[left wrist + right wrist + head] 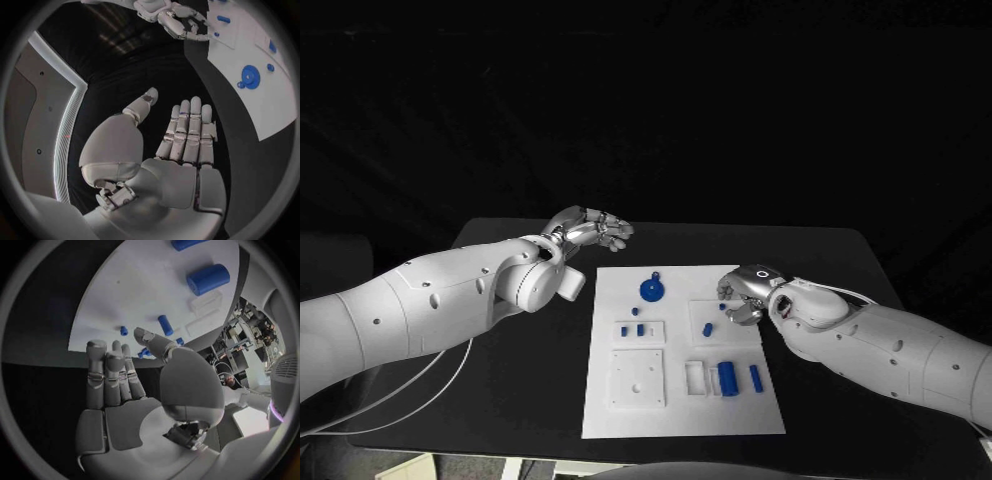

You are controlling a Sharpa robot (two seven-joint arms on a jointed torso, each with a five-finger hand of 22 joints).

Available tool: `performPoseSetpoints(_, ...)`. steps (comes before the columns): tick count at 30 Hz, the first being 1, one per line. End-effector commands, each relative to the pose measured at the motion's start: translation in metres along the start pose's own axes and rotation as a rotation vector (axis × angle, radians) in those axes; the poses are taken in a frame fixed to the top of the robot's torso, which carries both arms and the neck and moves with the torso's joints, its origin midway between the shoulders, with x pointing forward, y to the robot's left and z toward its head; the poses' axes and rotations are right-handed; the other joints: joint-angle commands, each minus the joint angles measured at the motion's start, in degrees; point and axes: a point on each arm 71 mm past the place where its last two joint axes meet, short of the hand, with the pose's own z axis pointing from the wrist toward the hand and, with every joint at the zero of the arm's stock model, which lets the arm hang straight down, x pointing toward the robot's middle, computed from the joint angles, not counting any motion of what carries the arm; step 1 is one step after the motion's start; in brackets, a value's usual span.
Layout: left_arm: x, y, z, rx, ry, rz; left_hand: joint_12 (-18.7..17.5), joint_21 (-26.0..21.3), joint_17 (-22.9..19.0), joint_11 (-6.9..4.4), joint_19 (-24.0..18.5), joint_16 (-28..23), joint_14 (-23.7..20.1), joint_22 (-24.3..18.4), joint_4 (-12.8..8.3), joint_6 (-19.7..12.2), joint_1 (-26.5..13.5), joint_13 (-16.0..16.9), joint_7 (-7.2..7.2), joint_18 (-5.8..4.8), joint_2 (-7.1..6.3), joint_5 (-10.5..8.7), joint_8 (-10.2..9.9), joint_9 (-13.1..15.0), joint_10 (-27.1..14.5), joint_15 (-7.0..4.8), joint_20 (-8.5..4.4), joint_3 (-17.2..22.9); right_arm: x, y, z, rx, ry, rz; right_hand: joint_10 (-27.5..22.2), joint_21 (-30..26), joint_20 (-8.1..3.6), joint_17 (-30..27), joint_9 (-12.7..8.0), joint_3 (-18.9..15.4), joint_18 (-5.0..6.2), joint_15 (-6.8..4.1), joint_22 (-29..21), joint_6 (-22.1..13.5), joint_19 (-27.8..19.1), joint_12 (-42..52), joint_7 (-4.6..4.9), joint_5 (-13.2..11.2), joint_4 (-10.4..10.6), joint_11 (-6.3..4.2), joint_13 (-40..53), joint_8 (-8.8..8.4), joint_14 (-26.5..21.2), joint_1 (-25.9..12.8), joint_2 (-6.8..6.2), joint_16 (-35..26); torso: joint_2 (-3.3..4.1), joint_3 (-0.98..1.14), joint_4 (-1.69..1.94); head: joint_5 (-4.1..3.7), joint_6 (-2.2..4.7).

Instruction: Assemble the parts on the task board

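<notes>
The fingers of the right hand are held bent and close together with the thumb set apart, and nothing is pinched between them; the palm is turned toward the task board, probably so that a part can be reached from above. The fingers of the left hand are likewise laid side by side, thumb apart, holding nothing. This hand is kept off the board at about ten o'clock from its middle, over the bare bench, apparently parked out of the way. On the board, a round blue part is set at about twelve o'clock, small blue pegs lie near the middle, and a blue cylinder with a slim blue bar lies at about four o'clock beside white recesses. The parts are seen loose, so assembly is judged hardly begun.
</notes>
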Motion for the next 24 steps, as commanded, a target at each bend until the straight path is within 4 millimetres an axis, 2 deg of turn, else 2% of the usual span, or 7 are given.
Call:
performPoseSetpoints(1, 0.002, -0.002, 0.000, 0.014, 0.008, -0.023, -0.3, -0.3, 0.1, 0.32, -0.3, -0.2, -0.1, 0.1, 0.1, -0.4, 0.4, -0.1, -0.12, 0.35, 0.10, -0.05, 0.1, -0.1, 0.1, 0.40, 0.16, -0.4, 0.002, 0.001, 0.002, 0.001, 0.003, -0.020, 0.6, 0.2, -0.02, -0.1, -0.1, 0.5, 3.69, -0.05, 0.9, 0.5, 0.4, -0.3, 0.03, -0.4, 0.0, -0.01, -0.1, -0.11, 0.4, 0.6, 0.04, 0.1, 0.12, 0.02, -0.10, 0.19, -0.08)
performPoseSetpoints(10, 0.004, -0.002, -0.001, 0.013, 0.013, -0.026, -0.4, -0.4, 0.2, 0.42, -0.3, -0.4, 0.0, 0.1, 0.1, -0.5, 0.3, -0.2, -0.08, 0.39, 0.19, -0.05, 0.1, -0.1, 0.2, 0.43, 0.20, -0.5, 0.019, 0.005, 0.003, 0.010, 0.023, -0.014, 1.5, 0.3, -0.01, -0.1, -0.2, 1.9, 3.69, -0.18, 0.9, 1.0, 0.7, -0.9, -0.11, -1.5, 0.7, -0.14, -0.2, 0.03, 0.7, 0.6, 0.46, 0.0, 0.27, 0.05, -0.22, 0.45, -0.25)
performPoseSetpoints(24, 0.003, -0.002, -0.003, 0.012, 0.013, -0.030, -0.7, -0.6, 0.6, 0.64, -0.3, -0.8, 0.2, 0.3, 0.1, -1.4, 0.2, -0.5, 0.25, 0.50, 0.23, -0.04, -0.3, -0.3, 0.1, 0.47, 0.27, -0.6, 0.020, 0.007, 0.005, 0.033, -0.018, -0.023, 2.6, 0.5, -0.22, -0.2, -0.6, 5.3, 3.69, -0.36, 1.0, 1.3, 0.9, -1.9, -0.20, -4.3, 2.1, -0.32, -0.3, 0.02, 0.9, 0.6, 0.41, -0.1, 0.42, 0.05, -0.26, 0.53, -0.09)
